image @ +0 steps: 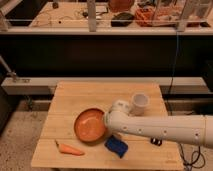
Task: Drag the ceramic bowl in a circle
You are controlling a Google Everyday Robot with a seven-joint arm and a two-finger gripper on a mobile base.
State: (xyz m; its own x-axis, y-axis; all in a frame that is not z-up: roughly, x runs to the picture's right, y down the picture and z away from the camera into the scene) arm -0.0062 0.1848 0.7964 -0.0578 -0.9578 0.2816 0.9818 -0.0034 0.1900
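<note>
The ceramic bowl (89, 125) is a round, shallow orange bowl held tilted by its rim over the wooden table (75, 95), left of centre and towards the front. My white arm reaches in from the right. The gripper (107, 123) is at the bowl's right rim, and the wrist covers that edge of the bowl. A small white cup (140, 103) stands upright just behind the arm, to the right of the bowl.
A carrot (70, 148) lies near the front left edge. A blue sponge (116, 146) lies in front of the arm, close to the bowl. A dark object (156, 142) peeks out under the arm at the right. A dark shelf unit stands behind the table.
</note>
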